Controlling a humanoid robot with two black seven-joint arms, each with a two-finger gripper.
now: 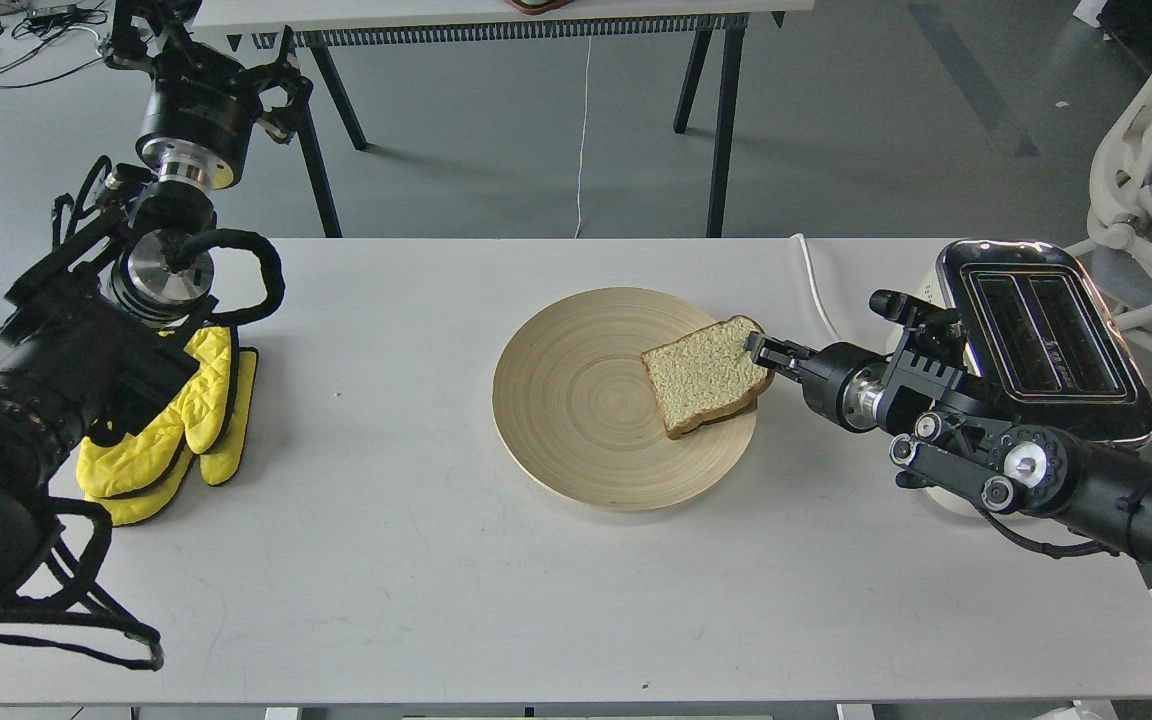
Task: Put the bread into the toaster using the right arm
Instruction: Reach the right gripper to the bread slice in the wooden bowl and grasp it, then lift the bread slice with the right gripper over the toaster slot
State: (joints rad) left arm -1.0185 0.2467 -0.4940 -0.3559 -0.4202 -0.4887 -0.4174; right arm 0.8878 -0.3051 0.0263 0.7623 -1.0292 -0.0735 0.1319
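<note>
From the head view, the right arm (1036, 470) is covering the toaster's (1046, 335) cream body, so only the chrome top and its two dark slots are showing, just behind the arm's wrist. The left gripper (281, 90) is sitting far off across the bench (436, 580) from the right gripper, dark and tangled with cables, and it is released. The left arm's lower links are running out of view at the edge.

The right gripper (758, 352) is clenching on the bread's (706, 375) crusted edge, its slim fingertips partly merging with the brown crust. The bread is lying on the round, pale wooden plate (576, 400), ringed with fine grain, directly ahead of the gripper. The slice is speckled, square-ish and rounded at the top. Quilted yellow mitts (186, 420) are lying well to the left of the plate.
</note>
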